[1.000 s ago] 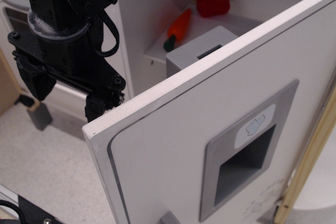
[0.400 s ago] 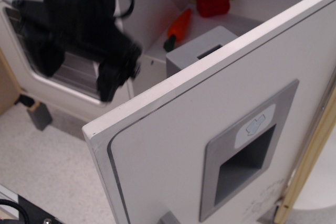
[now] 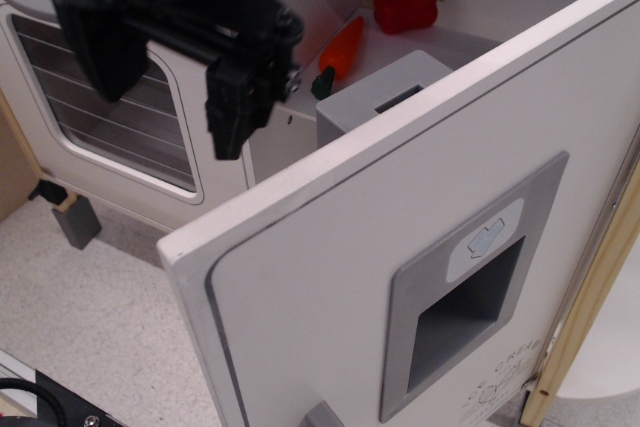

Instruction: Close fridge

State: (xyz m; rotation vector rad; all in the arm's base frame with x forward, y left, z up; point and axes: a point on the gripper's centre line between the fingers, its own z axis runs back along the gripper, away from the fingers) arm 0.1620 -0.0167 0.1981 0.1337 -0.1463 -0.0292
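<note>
The white toy fridge door (image 3: 340,277) stands open toward me, filling the lower right. Its grey recessed dispenser panel (image 3: 470,292) faces me, and the top of the grey bar handle (image 3: 318,414) shows at the bottom edge. Behind the door the fridge's inside (image 3: 330,37) is open, with a shelf bearing a toy carrot (image 3: 342,47) and a red pepper (image 3: 406,2). My black gripper (image 3: 165,77) hangs at the upper left, above and behind the door's free top corner, apart from it. Its fingers (image 3: 232,112) are spread wide and hold nothing.
The white oven door (image 3: 110,112) with window and wire racks stands at the left, behind the gripper. A grey box (image 3: 385,97) sits inside the fridge behind the door. A wooden frame edge (image 3: 590,297) runs along the right. Speckled floor (image 3: 90,317) lies at the lower left.
My gripper has risen and moved right, away from the door's top corner, uncovering the oven window. The fridge door has not moved.
</note>
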